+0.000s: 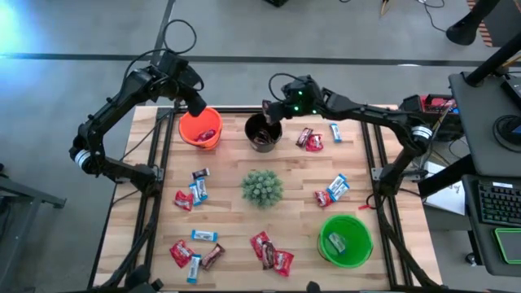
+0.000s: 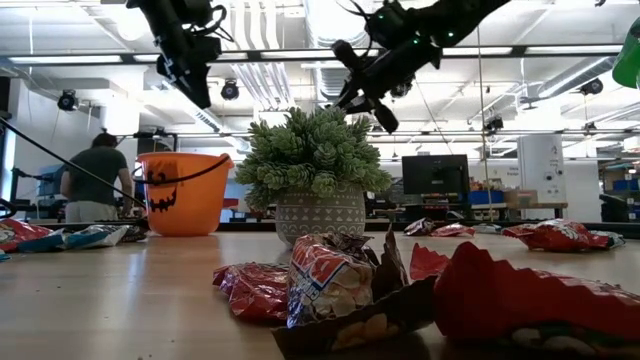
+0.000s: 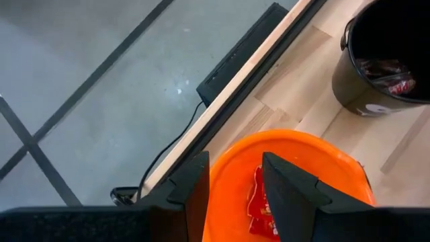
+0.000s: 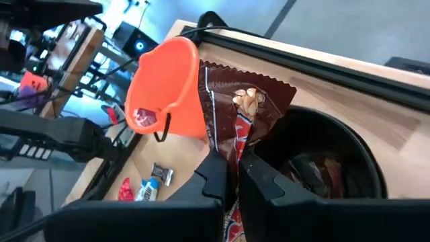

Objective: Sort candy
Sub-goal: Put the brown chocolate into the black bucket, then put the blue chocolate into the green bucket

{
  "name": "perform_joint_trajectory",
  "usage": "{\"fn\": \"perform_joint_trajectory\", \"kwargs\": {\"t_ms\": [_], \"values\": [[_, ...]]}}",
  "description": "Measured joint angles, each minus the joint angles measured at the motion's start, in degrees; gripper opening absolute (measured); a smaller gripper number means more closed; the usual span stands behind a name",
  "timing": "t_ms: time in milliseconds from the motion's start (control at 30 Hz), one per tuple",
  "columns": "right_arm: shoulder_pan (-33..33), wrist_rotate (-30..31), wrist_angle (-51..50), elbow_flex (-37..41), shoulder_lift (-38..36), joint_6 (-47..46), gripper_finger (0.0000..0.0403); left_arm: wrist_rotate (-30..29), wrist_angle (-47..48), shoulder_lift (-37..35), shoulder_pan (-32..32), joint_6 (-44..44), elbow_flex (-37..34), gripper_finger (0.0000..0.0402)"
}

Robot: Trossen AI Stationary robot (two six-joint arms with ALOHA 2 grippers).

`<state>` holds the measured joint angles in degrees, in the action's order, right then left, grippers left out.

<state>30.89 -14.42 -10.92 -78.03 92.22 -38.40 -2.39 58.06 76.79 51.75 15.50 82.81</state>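
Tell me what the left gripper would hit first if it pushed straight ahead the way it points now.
Most likely the red candy lying inside the orange bucket. The left gripper hangs open over the bucket's mouth, fingers aimed into it, nothing between them. Depth is unclear, so the bucket's inner wall could come first.

Tabletop (image 1: 236, 220): plant ball (image 1: 262, 187) centre, orange bucket (image 1: 200, 128) at 11, black bucket (image 1: 263, 133) at 12, green bucket (image 1: 345, 240) at 4. Person (image 2: 95, 178) in background.
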Motion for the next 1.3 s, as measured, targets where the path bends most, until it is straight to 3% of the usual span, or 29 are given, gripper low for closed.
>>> {"fn": "perform_joint_trajectory", "kwargs": {"t_ms": [233,533,767,933,1133,1300], "values": [[-0.33,-1.10,-4.73,-5.63,2.64,4.00,0.0033,-0.02,2.53,0.00,0.00,2.28,0.00,0.0120],[-1.03,-1.20,-7.51,-7.70,3.15,5.46,0.0114,0.00,6.99,-0.04,0.00,1.33,0.31,0.0120],[-1.17,-1.05,-7.57,-7.70,3.15,5.43,0.0161,0.00,9.51,-0.05,0.00,-0.21,6.55,0.0138],[-1.27,-1.05,-7.79,-7.70,2.73,5.64,0.0168,0.00,11.04,-0.11,0.00,-1.02,12.27,0.0163],[-0.72,-0.37,-9.62,-7.70,0.49,9.87,0.0169,0.01,19.17,-0.13,0.00,-2.45,15.82,0.0178],[0.20,4.93,-12.45,-7.70,-2.06,11.71,0.0169,1.29,26.33,-0.13,0.00,-4.19,15.65,0.0178]]}}
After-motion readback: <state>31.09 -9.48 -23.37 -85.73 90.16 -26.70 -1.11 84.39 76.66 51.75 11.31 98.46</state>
